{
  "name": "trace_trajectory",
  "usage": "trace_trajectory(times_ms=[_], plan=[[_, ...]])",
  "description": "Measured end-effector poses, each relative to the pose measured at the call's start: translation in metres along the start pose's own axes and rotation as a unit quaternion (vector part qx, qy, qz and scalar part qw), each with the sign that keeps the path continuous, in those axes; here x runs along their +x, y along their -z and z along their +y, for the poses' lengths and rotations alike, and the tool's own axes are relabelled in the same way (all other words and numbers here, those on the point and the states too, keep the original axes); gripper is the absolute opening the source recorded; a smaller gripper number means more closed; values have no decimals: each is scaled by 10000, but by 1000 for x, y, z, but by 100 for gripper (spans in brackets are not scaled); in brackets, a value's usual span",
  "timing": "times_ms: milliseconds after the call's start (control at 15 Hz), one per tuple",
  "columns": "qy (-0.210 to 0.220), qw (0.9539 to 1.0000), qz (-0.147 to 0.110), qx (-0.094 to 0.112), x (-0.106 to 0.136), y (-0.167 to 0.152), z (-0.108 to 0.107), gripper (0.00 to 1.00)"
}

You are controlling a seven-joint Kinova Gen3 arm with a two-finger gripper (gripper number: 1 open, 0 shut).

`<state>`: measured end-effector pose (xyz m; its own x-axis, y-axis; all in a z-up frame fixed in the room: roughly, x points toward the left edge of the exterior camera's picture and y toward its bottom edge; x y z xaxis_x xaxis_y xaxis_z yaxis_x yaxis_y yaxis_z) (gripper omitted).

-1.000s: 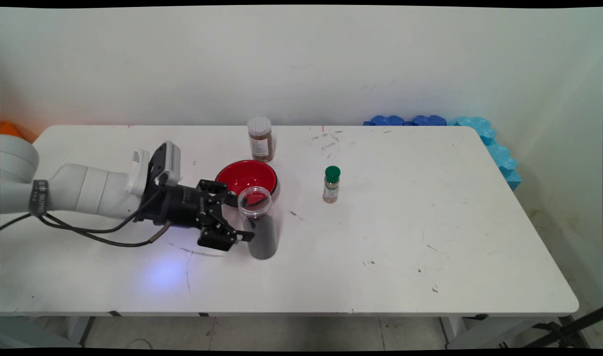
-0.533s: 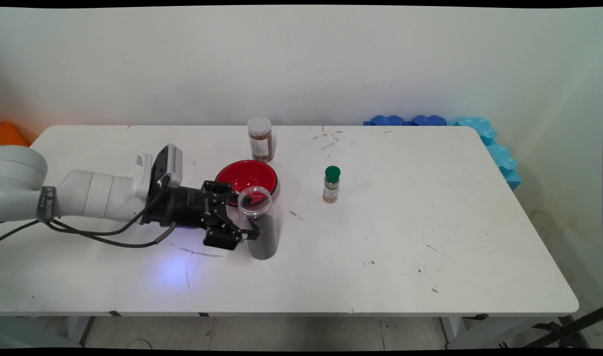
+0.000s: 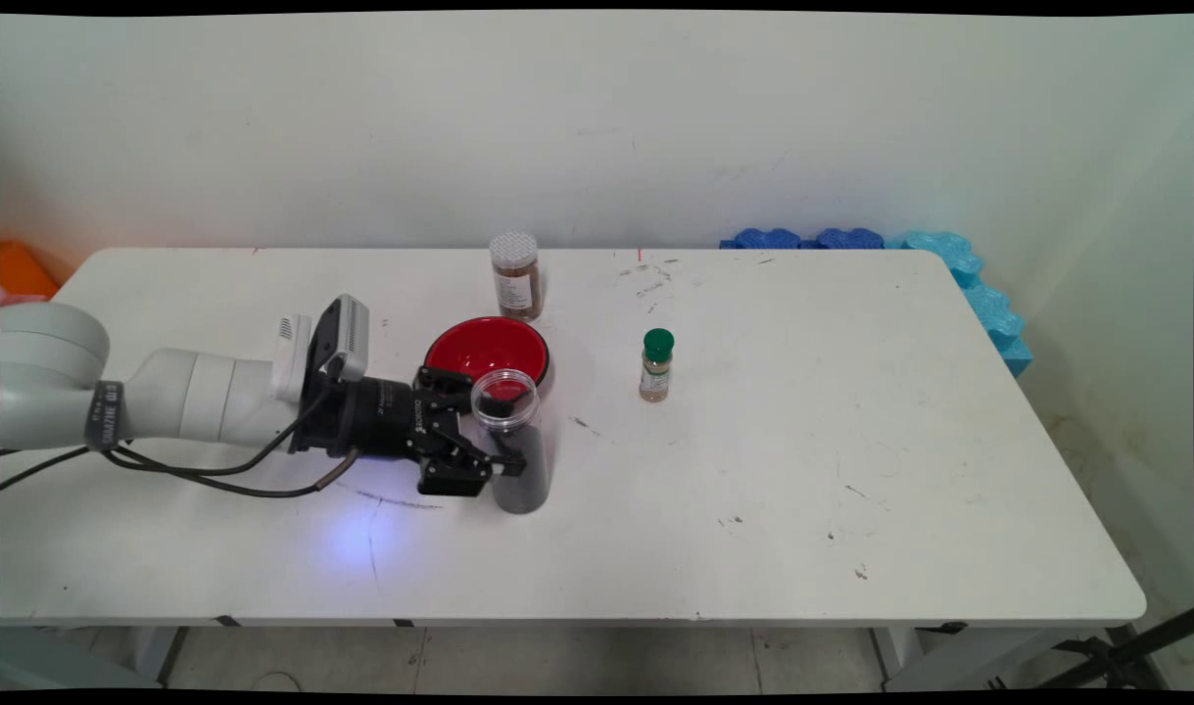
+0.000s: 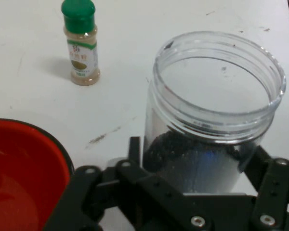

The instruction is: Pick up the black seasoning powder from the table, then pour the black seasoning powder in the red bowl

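- I am seeing the gripper (image 3: 489, 434) lying low over the white table (image 3: 851, 509), reaching in sideways; its fingers (image 4: 135, 154) are standing on either side of the clear open jar (image 3: 511, 441), pressing against its wall as far as I can judge from the hand view; so the claw is grasping the jar.
- The jar is standing upright on the table, lidless, holding dark grains (image 4: 192, 163) in its lower part; I am taking it as my landmark.
- Just behind the jar the red bowl (image 3: 487, 348) is sitting, nearly touching it; in the hand view the bowl's rim is showing just beside the jar.
- Behind and to the right of the jar, apart from it, a small green-capped spice bottle (image 3: 656, 364) is standing upright.
- Farther behind the jar, past the bowl, a white-lidded jar of brown spice (image 3: 515, 275) is standing near the table's far edge.
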<state>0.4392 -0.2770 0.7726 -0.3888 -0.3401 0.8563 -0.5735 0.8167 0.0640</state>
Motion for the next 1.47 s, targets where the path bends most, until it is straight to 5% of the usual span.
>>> trace_trajectory(times_ms=[600,1467], plan=[[-73,9999,-16,-110,2,-2,4,0],[865,9950,-493,-58,60,25,9,0]])
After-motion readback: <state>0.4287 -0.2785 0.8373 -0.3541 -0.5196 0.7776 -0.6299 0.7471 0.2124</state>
